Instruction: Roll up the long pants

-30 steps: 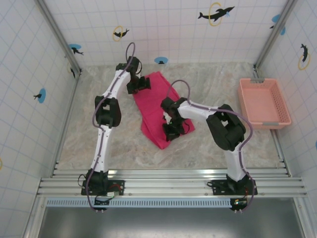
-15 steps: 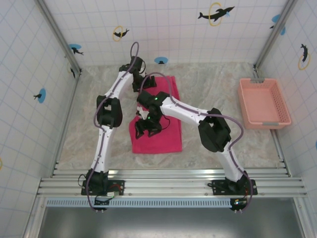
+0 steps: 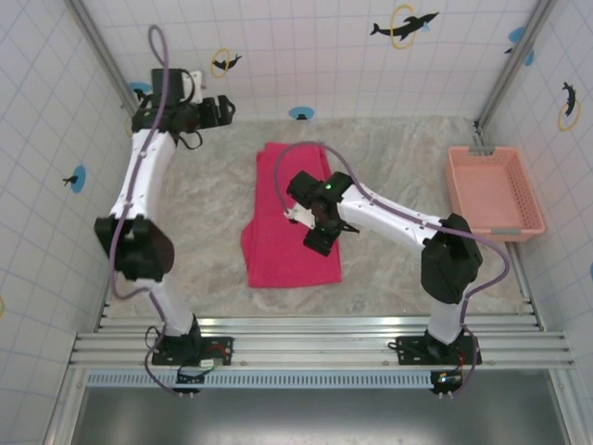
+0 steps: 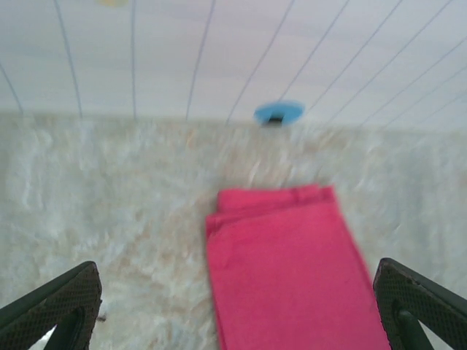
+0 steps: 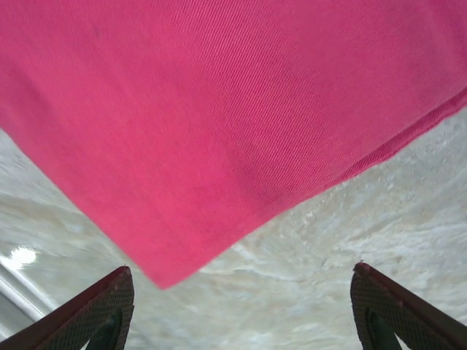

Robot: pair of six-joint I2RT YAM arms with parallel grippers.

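Observation:
The long pants [image 3: 289, 232] lie flat on the marbled table as a folded magenta strip, running from the back toward the front. My right gripper [image 3: 321, 239] hovers over their right edge, open. In the right wrist view the pants' corner [image 5: 219, 109] lies just beyond the spread fingertips [image 5: 98, 310], with bare table between them. My left gripper [image 3: 220, 108] is raised at the back left by the wall, open and apart from the cloth. In the left wrist view the pants [image 4: 292, 270] lie ahead and below, between the wide fingers [image 4: 62, 306].
A pale pink plastic basket [image 3: 493, 193] stands at the right edge of the table. Tiled walls close in the back and both sides. An aluminium rail [image 3: 315, 338] runs along the near edge by the arm bases.
The right gripper carried the cloth leftward, opened and let it go, then drew back right. The left arm lifted from the pants' far end to the back left. The pants now lie as a squared strip.

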